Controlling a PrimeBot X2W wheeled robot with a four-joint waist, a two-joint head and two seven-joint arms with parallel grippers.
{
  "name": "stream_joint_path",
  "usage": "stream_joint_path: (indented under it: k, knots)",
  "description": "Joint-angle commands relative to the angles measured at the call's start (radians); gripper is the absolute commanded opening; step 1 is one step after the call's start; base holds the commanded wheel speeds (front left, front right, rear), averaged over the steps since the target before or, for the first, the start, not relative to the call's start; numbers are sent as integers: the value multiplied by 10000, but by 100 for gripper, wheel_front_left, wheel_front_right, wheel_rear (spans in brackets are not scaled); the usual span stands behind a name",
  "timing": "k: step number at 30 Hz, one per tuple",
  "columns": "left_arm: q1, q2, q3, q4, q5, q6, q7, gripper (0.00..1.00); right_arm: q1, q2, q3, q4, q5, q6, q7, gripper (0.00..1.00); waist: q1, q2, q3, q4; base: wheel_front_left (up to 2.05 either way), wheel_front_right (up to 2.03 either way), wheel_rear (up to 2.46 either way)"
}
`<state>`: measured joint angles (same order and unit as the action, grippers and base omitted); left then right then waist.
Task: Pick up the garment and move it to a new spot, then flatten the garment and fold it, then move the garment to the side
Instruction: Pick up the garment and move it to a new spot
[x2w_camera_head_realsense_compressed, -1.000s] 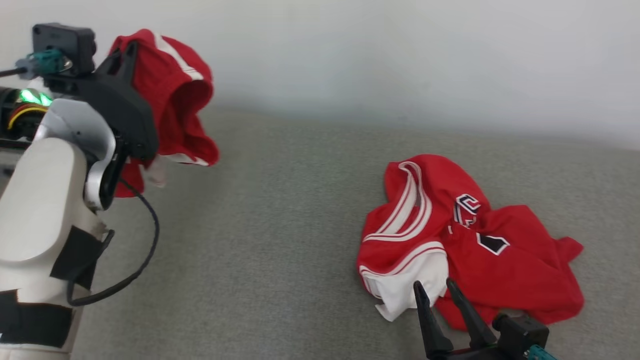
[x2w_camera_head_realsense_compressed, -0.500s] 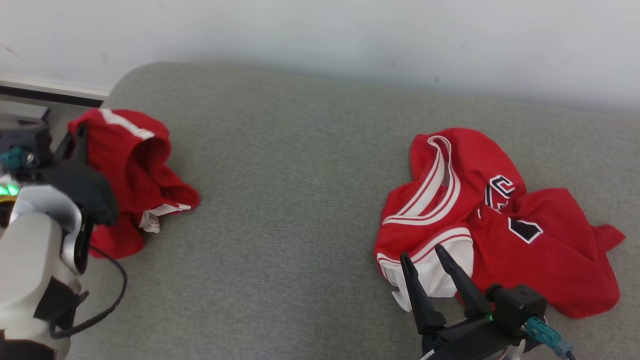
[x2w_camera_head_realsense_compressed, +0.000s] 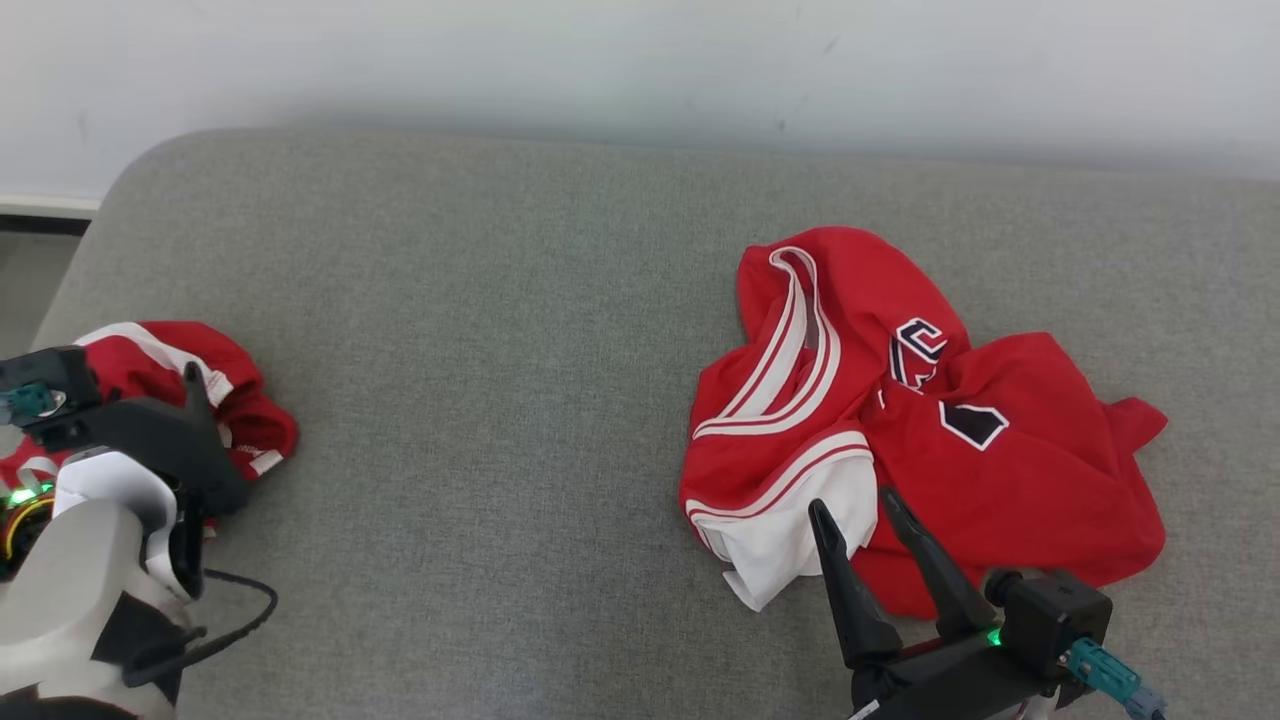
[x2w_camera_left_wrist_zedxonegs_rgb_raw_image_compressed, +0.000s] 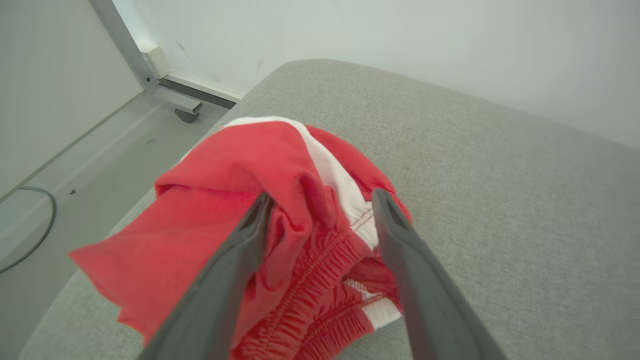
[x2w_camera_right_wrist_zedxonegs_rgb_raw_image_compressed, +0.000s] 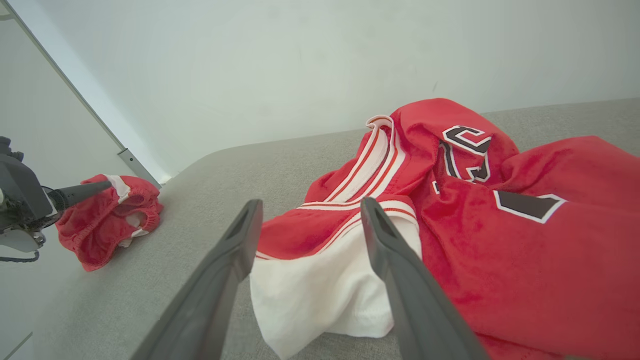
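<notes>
A small crumpled red garment (x2w_camera_head_realsense_compressed: 255, 430) with white trim and an elastic waistband lies at the left edge of the grey cushion (x2w_camera_head_realsense_compressed: 500, 400). My left gripper (x2w_camera_left_wrist_zedxonegs_rgb_raw_image_compressed: 322, 195) is open. Its fingers stand wide on either side of a raised fold of that red garment (x2w_camera_left_wrist_zedxonegs_rgb_raw_image_compressed: 225, 165), which rests on the cushion. One left finger (x2w_camera_right_wrist_zedxonegs_rgb_raw_image_compressed: 80, 192) points at the same garment (x2w_camera_right_wrist_zedxonegs_rgb_raw_image_compressed: 105, 225) in the right wrist view. A larger red jersey (x2w_camera_head_realsense_compressed: 1000, 500) with white stripes and dark lettering lies rumpled at the right. My right gripper (x2w_camera_head_realsense_compressed: 852, 500) is open at the jersey's white front corner (x2w_camera_right_wrist_zedxonegs_rgb_raw_image_compressed: 325, 295), holding nothing.
The cushion's rounded left corner (x2w_camera_left_wrist_zedxonegs_rgb_raw_image_compressed: 280, 70) drops to a pale floor (x2w_camera_left_wrist_zedxonegs_rgb_raw_image_compressed: 100, 140) with a cable and a metal frame on a caster. A white wall (x2w_camera_head_realsense_compressed: 640, 70) runs along the back. Bare grey cushion lies between the two garments.
My left gripper has come down from the air with the small red garment, set it on the cushion's left edge and opened. The head camera has shifted; the right gripper stays by the jersey.
</notes>
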<state>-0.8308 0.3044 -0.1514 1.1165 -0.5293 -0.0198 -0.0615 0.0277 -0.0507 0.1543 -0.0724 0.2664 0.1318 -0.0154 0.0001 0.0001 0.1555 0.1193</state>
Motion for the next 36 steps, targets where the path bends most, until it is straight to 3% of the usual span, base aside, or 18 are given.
stream_joint_path:
  k: [1, 6, 11, 16, 22, 28, 36]
  knots:
    - [-98, -83, -79, -57, 104, -14, -29, 100, 155, 10, 46, 127, 169, -22, -121, 100, -1, -1, -419, 140, 0, 0, 0]
    - [127, -250, -350, -320, 246, 68, 316, 100, 263, 8, 103, 493, 446, -22, -438, 100, -1, -1, -1000, 235, 0, 0, 0]
    - [1051, -191, -915, -1637, 823, 196, -518, 100, 460, 8, 165, 934, 769, -22, -798, 100, -1, -1, -1673, 79, 0, 0, 0]
    - [2672, -504, -1091, -3812, 730, 264, -1281, 100, 655, 8, -183, 1172, 821, -22, -1097, 100, -1, -1, -1999, -245, 0, 0, 0]
    - [5496, -920, -592, -7043, 549, 715, -2012, 100, 751, 8, -896, 1523, 520, -22, -1364, 100, -1, -1, -2045, -862, 0, 0, 0]
    - [8020, -1507, -19, -9784, 1440, 702, -2037, 100, 781, 13, -1604, 1950, 198, -22, -1629, 100, -1, -1, -1983, -1383, 0, 0, 0]
    - [9560, -2149, 671, -9894, 2408, 183, -2042, 100, 819, 13, -1761, 2458, -57, -22, -1896, 100, -1, -1, -1933, -1740, 0, 0, 0]
